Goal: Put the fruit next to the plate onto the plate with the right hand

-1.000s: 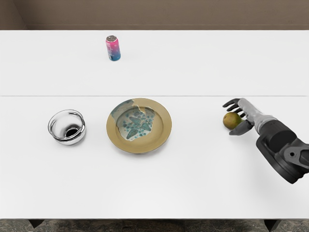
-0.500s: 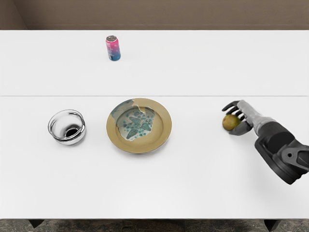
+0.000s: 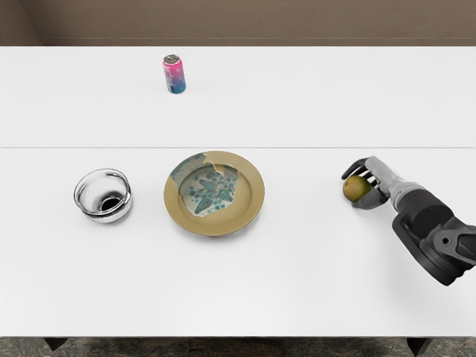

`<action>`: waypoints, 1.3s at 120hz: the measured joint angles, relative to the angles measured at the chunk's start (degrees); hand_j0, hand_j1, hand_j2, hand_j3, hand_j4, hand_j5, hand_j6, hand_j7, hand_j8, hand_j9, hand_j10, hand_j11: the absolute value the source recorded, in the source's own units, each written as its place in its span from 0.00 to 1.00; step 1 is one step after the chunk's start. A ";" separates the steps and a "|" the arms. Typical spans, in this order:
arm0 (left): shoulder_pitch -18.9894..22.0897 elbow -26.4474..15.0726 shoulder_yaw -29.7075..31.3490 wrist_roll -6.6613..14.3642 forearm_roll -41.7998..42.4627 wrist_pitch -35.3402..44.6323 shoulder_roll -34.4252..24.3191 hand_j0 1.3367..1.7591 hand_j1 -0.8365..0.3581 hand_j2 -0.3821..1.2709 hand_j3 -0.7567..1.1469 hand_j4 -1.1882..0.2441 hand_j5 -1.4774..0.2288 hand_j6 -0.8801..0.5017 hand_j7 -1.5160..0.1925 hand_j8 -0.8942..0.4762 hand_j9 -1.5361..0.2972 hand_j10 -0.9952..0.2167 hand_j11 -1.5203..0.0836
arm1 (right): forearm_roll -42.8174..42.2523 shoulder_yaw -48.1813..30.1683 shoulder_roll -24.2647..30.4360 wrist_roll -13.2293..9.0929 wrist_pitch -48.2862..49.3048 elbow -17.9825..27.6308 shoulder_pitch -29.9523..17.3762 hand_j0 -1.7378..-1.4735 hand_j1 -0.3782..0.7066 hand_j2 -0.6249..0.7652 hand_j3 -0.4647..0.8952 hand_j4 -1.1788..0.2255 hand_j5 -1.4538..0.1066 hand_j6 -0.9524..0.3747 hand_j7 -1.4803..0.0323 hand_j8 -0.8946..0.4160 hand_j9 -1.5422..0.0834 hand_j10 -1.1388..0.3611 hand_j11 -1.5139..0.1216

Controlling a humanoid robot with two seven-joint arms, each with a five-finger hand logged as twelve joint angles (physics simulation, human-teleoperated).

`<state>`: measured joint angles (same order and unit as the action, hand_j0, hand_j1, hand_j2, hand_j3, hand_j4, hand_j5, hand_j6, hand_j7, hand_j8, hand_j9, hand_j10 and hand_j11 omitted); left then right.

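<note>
Toward the near right corner, above the white tabletop (image 3: pixel 297 282): bulky dark forearm of the right arm, cut off by the picture's edge, elbow and shoulder out of sight. Just beyond it, right hand (image 3: pixel 372 183) curled around the fruit (image 3: pixel 354 190), fingers (image 3: pixel 355 167) hooked over the top and far side, thumb tucked under the near side. A wrap rather than a pinch, probably suited to a round, smooth shape likely to roll. Yellow-green, pear-like or mango-like, too small to name more closely. Right half hidden behind palm and fingers. Impossible to tell whether resting on the tabletop or lifted clear of it, with no readable shadow gap beneath. Well apart from the plate (image 3: pixel 172 210), off to its right, so the carry leftward across open surface not yet done. Arm reaching in low and sideways, palm turned left, probably to allow a straight sweep toward the plate.

At mid-distance, centre: ochre plate with a blue-green speckled glaze, lying flat, nothing on it. Left of that, near but not touching: shiny metal bowl (image 3: pixel 91 211), dark inside, contents unreadable through the reflections. Farther back, beyond the seam across the tabletop: pink and blue drink can (image 3: pixel 174 74), upright, label illegible. Left arm nowhere in view.
</note>
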<state>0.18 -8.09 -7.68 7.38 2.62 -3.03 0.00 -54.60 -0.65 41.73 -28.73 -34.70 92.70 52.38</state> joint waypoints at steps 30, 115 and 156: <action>0.00 0.00 0.01 0.00 0.00 -0.02 0.00 0.76 0.99 0.23 0.40 0.83 0.87 0.64 0.89 0.65 0.84 0.82 0.95 | 0.59 0.05 0.02 0.01 -0.21 -0.17 -0.10 0.35 0.55 0.54 0.34 0.35 0.36 0.40 0.38 0.37 0.38 0.45 0.34; 0.00 0.00 0.03 0.01 0.01 -0.02 0.00 0.76 0.99 0.23 0.40 0.83 0.87 0.64 0.89 0.65 0.84 0.82 0.95 | 9.17 -10.04 0.23 -0.30 14.65 -0.14 1.60 0.33 0.56 0.58 0.34 0.36 0.28 0.42 0.34 0.41 0.32 0.46 0.29; 0.00 0.00 0.03 0.04 0.01 -0.02 0.00 0.76 0.99 0.23 0.40 0.83 0.87 0.64 0.89 0.65 0.84 0.82 0.95 | 11.96 -14.50 -3.70 -0.40 23.08 -0.34 4.03 0.31 0.60 0.65 0.34 0.37 0.27 0.44 0.34 0.42 0.31 0.48 0.29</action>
<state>0.18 -8.09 -7.65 7.42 2.64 -3.04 0.00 -42.64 -15.14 38.04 -29.13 -11.62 92.35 56.41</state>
